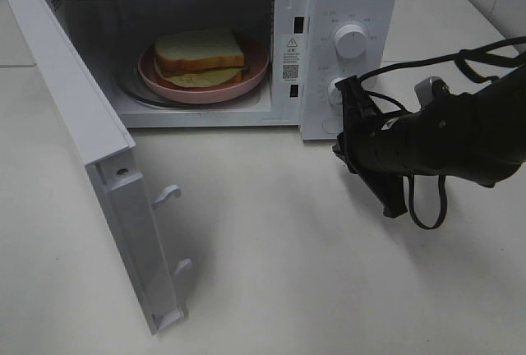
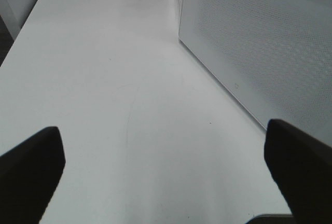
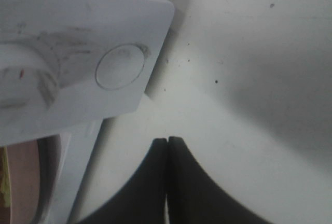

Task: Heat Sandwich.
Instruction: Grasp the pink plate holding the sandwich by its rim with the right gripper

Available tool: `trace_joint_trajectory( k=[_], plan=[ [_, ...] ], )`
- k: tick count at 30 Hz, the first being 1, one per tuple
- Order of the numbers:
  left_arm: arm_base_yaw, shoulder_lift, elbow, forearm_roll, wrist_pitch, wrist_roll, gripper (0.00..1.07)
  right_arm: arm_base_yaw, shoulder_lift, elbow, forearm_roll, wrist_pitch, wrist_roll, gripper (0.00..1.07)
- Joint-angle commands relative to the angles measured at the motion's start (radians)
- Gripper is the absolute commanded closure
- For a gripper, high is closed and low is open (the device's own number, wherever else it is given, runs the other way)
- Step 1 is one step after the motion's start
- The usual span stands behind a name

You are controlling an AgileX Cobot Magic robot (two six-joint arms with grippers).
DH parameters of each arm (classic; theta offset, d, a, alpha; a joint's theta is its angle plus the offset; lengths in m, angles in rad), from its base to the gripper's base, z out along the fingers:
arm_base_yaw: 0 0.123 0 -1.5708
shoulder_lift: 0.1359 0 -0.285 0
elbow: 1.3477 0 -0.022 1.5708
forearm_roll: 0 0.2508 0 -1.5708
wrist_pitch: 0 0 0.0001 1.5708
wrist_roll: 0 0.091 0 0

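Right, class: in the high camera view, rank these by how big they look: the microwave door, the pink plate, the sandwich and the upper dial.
1. microwave door, largest, partly because it swings nearer the camera
2. pink plate
3. sandwich, nearly plate-wide
4. upper dial, smallest

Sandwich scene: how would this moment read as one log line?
sandwich: on pink plate inside microwave | door: open | right gripper: shut, empty, by control panel | left gripper: open, empty
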Motion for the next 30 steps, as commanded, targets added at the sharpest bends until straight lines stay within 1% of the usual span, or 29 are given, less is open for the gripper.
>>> trace_joint_trajectory(
  k=[1,4,6,8,11,12,14,16,17,18,21,25,27,28,30],
  plan=[
    [0.003,-0.004,0.003,-0.005,-0.014,-0.002,0.07,-0.007,-0.041,0.001,-0.01,0.075,-0.11,1.07],
    [0.003,-0.004,0.003,-0.005,-0.014,-0.002,0.07,-0.007,-0.082,0.001,-0.01,0.181,-0.251,1.06],
    [0.003,-0.004,0.003,-0.005,-0.014,-0.002,0.07,-0.007,-0.09,0.001,-0.01,0.202,-0.281,1.05],
    [0.003,-0.004,0.003,-0.005,-0.014,-0.002,0.07,-0.007,-0.113,0.001,-0.01,0.268,-0.395,1.04],
    [0.003,-0.004,0.003,-0.005,-0.014,-0.002,0.07,-0.007,-0.128,0.001,-0.01,0.308,-0.455,1.04],
    [0.003,-0.004,0.003,-0.005,-0.014,-0.002,0.07,-0.007,-0.14,0.001,-0.01,0.356,-0.52,1.04],
    [0.003,-0.004,0.003,-0.005,-0.014,-0.002,0.07,-0.007,-0.146,0.001,-0.01,0.379,-0.55,1.03],
    [0.003,-0.004,0.003,-0.005,-0.014,-0.002,0.07,-0.007,-0.157,-0.001,-0.01,0.44,-0.631,1.03],
    [0.003,-0.004,0.003,-0.005,-0.014,-0.002,0.07,-0.007,-0.164,-0.006,-0.01,0.496,-0.709,1.02],
    [0.003,-0.004,0.003,-0.005,-0.014,-0.002,0.07,-0.007,-0.164,-0.006,-0.01,0.496,-0.709,1.02],
    [0.003,-0.004,0.003,-0.005,-0.014,-0.002,0.07,-0.007,-0.174,-0.007,-0.013,0.581,-0.82,1.01],
    [0.003,-0.004,0.003,-0.005,-0.014,-0.002,0.07,-0.007,-0.188,-0.007,-0.042,0.636,-0.89,1.0],
    [0.003,-0.004,0.003,-0.005,-0.014,-0.002,0.07,-0.007,-0.212,-0.007,-0.089,0.697,-0.949,0.99],
    [0.003,-0.004,0.003,-0.005,-0.014,-0.002,0.07,-0.007,-0.212,-0.007,-0.089,0.697,-0.949,0.99],
    [0.003,-0.004,0.003,-0.005,-0.014,-0.002,0.07,-0.007,-0.238,-0.007,-0.157,0.76,-0.982,0.98]
  ],
)
